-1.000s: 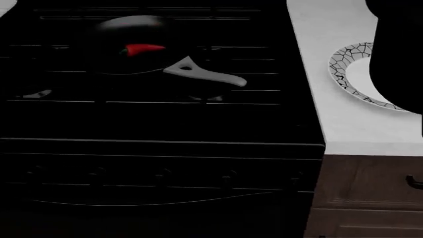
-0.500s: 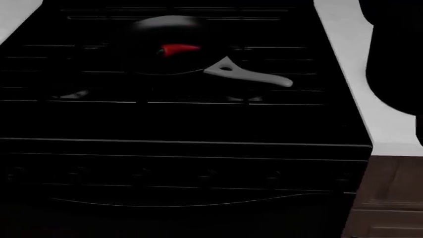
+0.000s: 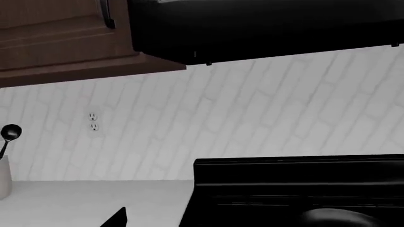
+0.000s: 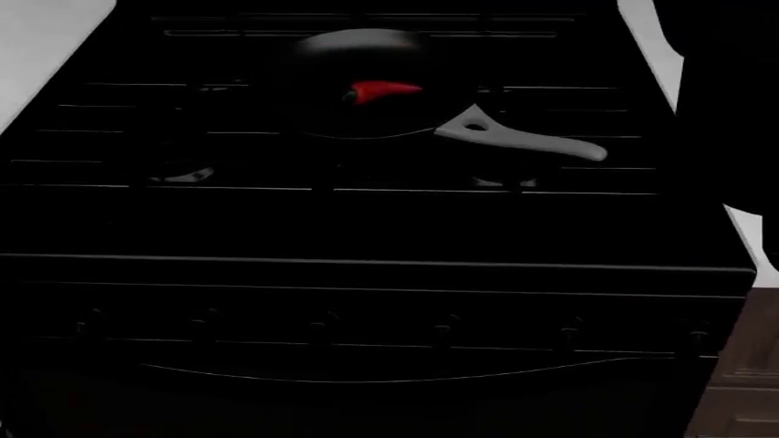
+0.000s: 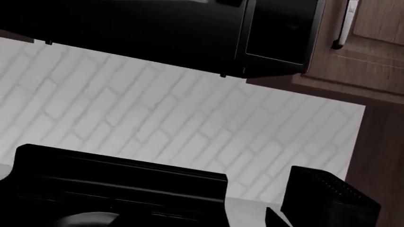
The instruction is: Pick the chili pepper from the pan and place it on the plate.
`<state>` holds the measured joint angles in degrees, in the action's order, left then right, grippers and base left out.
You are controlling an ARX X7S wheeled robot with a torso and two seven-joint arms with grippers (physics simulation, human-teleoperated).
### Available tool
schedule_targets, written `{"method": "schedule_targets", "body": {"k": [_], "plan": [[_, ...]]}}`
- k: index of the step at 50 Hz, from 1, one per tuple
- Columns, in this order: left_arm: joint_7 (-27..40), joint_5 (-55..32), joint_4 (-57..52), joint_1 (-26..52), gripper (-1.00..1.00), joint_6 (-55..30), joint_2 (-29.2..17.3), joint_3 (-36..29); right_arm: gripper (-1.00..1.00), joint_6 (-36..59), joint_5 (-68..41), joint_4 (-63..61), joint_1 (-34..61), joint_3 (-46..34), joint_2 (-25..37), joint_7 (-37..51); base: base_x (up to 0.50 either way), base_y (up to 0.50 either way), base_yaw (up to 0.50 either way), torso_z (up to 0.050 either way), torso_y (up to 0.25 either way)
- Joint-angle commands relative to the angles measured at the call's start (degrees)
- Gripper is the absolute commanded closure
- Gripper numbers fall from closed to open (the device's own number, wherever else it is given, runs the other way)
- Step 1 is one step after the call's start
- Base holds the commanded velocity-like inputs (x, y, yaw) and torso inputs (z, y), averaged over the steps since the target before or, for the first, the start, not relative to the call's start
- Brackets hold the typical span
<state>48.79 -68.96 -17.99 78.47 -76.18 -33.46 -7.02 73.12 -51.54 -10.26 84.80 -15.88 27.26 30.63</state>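
In the head view the black pan (image 4: 347, 68) sits on a back burner of the black stove, its light grey handle (image 4: 524, 140) pointing to the right and toward me. The red chili pepper (image 4: 387, 90) lies inside the pan near its centre. The plate is out of view. A dark mass of my right arm (image 4: 724, 100) fills the right edge. Only one dark fingertip shows at the edge of the left wrist view (image 3: 117, 219) and of the right wrist view (image 5: 275, 218), so I cannot tell how the jaws stand. Neither gripper is near the pan.
The stove (image 4: 365, 228) has a row of knobs along its front. White counter (image 4: 49, 46) lies on its left, with a strip (image 4: 643, 41) on its right. A white utensil holder (image 3: 4, 175) stands on the left counter. A black block (image 5: 328, 198) stands on the right counter.
The head view has shifted, so the pan, chili and stove now sit further right in the picture. The plate and most of the right counter have left the view.
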Motion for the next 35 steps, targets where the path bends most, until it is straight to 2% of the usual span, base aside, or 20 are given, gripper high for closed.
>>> {"method": "schedule_targets", "body": {"k": [1, 10, 35], "plan": [[-1.7, 1.8, 1.0, 0.0, -1.00, 1.4, 1.1, 0.3, -1.00, 0.5, 1.0, 0.6, 0.9, 1.3, -0.8, -0.7, 0.00, 0.00, 0.00, 0.000, 0.000], [-1.9, 1.8, 1.1, -0.3, -1.00, 1.9, 0.6, 0.2, -1.00, 1.0, 0.2, 0.8, 1.0, 1.2, -0.9, -0.8, 0.05, 0.00, 0.00, 0.000, 0.000], [0.1, -0.7, 0.4, -0.3, -1.00, 1.4, 0.3, 1.1, -1.00, 2.1, -1.8, 0.4, 1.1, 2.0, -0.8, -0.1, 0.39, 0.00, 0.00, 0.000, 0.000]]}}
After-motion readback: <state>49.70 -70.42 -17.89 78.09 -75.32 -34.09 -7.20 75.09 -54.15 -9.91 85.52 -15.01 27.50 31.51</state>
